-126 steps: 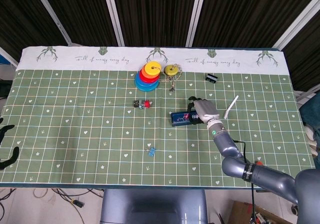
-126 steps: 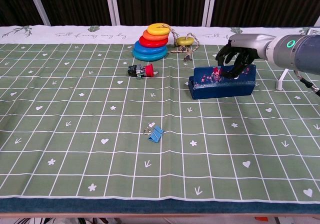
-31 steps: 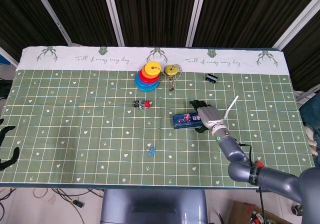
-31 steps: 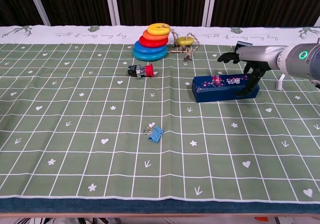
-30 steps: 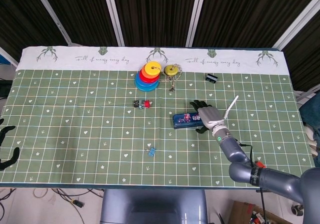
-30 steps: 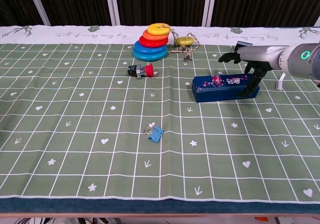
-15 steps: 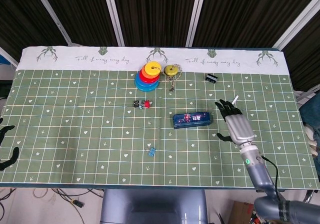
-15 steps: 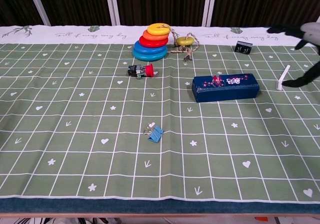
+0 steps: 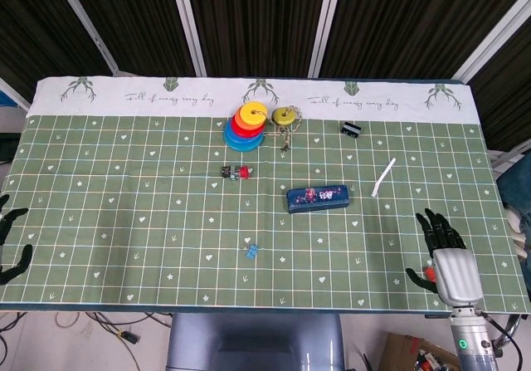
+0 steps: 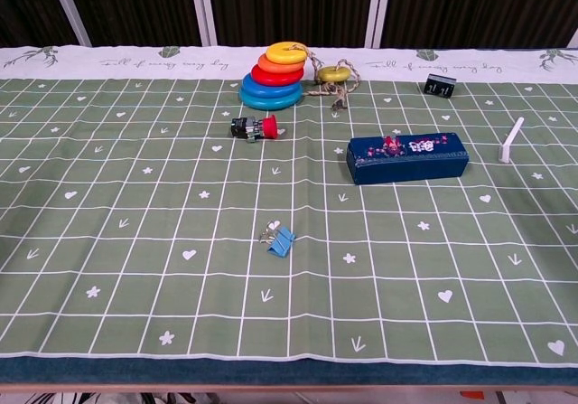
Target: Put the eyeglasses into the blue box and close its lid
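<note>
The blue box (image 9: 318, 197) lies shut on the green cloth (image 9: 124, 222), right of centre, well apart from both hands. The right hand (image 9: 444, 251) hangs over the cloth's near right corner, fingers spread, holding nothing. The left hand (image 9: 10, 242) sits off the near left edge, fingers apart, empty. The eyeglasses cannot be seen.

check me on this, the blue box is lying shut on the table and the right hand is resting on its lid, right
Not quite. The blue box does lie shut on the table, but the right hand is off it, open near the table's near right corner, as the head view shows.
</note>
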Controlling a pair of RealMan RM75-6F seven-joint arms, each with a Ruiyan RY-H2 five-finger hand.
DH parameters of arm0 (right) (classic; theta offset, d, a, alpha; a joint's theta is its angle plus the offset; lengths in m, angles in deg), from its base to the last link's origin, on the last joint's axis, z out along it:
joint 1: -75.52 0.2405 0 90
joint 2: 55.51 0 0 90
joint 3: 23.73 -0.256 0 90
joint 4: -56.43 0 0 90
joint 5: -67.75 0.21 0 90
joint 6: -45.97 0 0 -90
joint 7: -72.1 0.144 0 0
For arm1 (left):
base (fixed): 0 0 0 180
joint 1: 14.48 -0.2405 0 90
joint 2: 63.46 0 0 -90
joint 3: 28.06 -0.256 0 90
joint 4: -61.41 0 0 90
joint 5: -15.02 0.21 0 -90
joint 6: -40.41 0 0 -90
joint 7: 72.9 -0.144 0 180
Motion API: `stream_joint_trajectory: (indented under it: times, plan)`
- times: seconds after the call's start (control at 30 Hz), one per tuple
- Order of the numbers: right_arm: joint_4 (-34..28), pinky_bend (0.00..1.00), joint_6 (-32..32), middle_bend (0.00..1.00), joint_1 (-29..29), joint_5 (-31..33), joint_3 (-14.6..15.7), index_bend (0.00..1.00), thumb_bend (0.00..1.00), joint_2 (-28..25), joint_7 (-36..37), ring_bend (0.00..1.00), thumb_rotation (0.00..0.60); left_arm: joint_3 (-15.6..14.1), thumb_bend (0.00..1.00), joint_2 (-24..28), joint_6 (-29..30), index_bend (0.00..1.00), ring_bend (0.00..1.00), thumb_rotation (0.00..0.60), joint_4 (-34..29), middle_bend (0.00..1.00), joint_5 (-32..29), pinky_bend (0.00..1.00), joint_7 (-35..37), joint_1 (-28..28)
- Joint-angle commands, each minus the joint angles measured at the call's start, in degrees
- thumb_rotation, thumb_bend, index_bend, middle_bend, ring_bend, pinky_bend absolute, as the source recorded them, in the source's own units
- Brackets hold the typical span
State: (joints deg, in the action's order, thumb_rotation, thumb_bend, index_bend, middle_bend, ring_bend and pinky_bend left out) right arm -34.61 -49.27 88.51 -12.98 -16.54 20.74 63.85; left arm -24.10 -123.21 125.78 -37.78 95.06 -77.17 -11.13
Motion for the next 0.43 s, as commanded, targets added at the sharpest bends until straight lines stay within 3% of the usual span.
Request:
stream_joint_trajectory:
  times: [0.03, 0.43]
  plan:
    - [0.01, 0.2, -2.35, 0.0, -1.98, -1.86, -0.94, 0.0, 0.22, -0.11, -1.55, 0.01, 0.6, -0.12, 0.41, 0.32, -0.4, 0.2, 0.0, 0.6, 0.54, 0.02, 0.14, 0.0, 0.31, 0.12]
    - [-6.3, 0.2, -4.0, 0.0, -5.78, -5.16, -1.69, 0.0, 0.22, -3.93, -4.2, 0.01, 0.6, -0.22, 0.41, -0.21, -1.93, 0.2, 0.0, 0.6, 1.77, 0.02, 0.65, 0.0, 0.7, 1.13]
